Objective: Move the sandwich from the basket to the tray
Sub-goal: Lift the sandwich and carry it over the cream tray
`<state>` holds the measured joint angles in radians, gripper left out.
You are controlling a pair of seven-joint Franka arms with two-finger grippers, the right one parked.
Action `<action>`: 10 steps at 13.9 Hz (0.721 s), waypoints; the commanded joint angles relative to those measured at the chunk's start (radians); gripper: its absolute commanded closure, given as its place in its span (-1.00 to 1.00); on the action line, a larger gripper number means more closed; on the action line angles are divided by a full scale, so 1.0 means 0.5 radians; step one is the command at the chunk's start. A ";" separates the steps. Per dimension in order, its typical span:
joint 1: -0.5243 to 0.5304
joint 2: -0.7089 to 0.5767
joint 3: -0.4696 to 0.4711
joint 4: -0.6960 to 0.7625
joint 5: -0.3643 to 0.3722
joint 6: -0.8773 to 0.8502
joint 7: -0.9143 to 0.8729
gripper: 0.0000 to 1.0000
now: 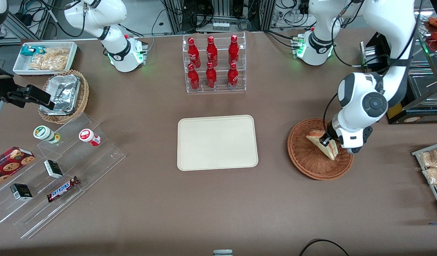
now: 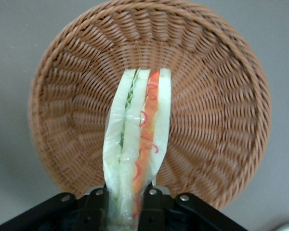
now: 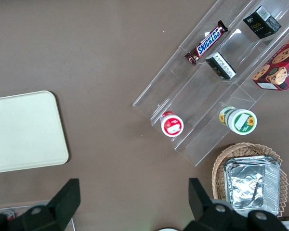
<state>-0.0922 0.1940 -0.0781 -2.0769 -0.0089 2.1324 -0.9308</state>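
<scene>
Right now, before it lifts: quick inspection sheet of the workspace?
Surface: brown table, flat.
Sandwich: on edge between the fingers, over the basket.
Basket: reddish-brown wicker, toward the working arm's end; holds nothing else.
Tray: cream, mid-table, bare.
Clutter: red bottles in a clear rack, farther from the front camera than the tray; clear stepped stand with Snickers bar; foil container in a tan basket; white bin of snacks.
Gripper: above the basket, shut on the sandwich.
Cables: black cable at the table's near edge.
Surroundings: equipment racks, wiring.
</scene>
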 commanded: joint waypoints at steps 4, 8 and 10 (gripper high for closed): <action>-0.327 0.170 0.000 0.426 0.018 -0.457 0.349 0.89; -0.661 0.455 0.000 0.754 0.085 -0.473 0.361 0.90; -0.806 0.584 0.000 0.868 0.088 -0.454 0.355 0.89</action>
<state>-0.4356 0.3977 -0.0891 -1.7495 0.0182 1.9259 -0.7665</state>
